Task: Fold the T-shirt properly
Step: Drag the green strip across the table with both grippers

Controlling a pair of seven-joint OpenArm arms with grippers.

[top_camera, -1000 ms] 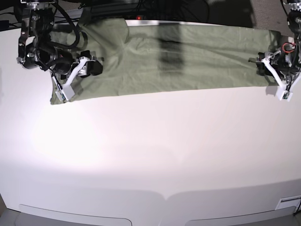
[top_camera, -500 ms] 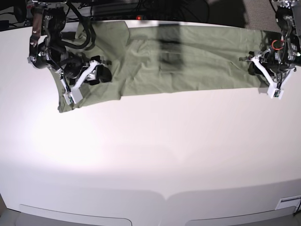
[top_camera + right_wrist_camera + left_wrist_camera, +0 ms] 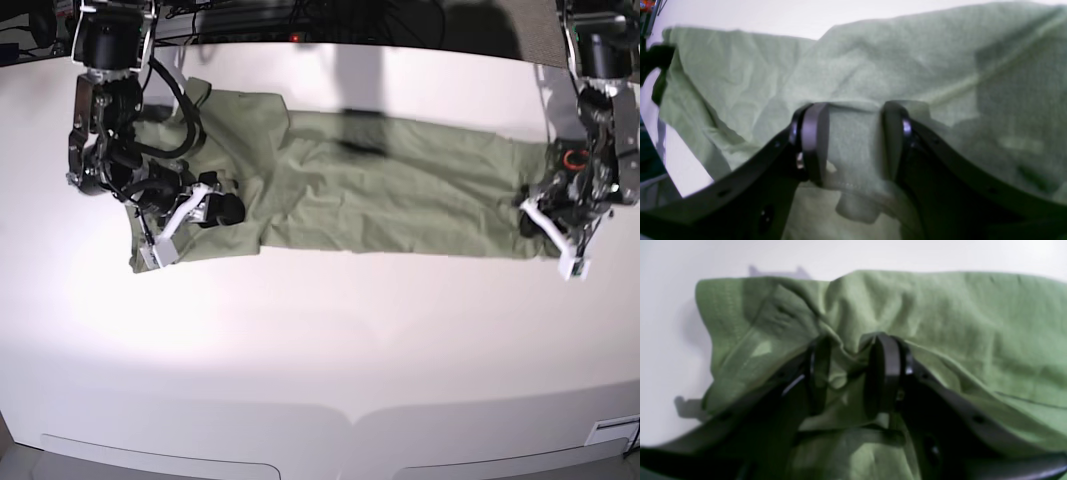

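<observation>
Both claws pinch cloth: our left gripper (image 3: 850,373) bunches the T-shirt (image 3: 400,190) hem, our right gripper (image 3: 853,140) clamps a fold on the white table (image 3: 320,330).

Strong glare is seen on the glossy white worktop (image 3: 150,300) in the base view, below the right arm's jaws. Both wrist views are soft and blurred; the black jaws are out of focus. Grey shadows are cast beside the sage-green cotton T-shirt (image 3: 940,313).
</observation>
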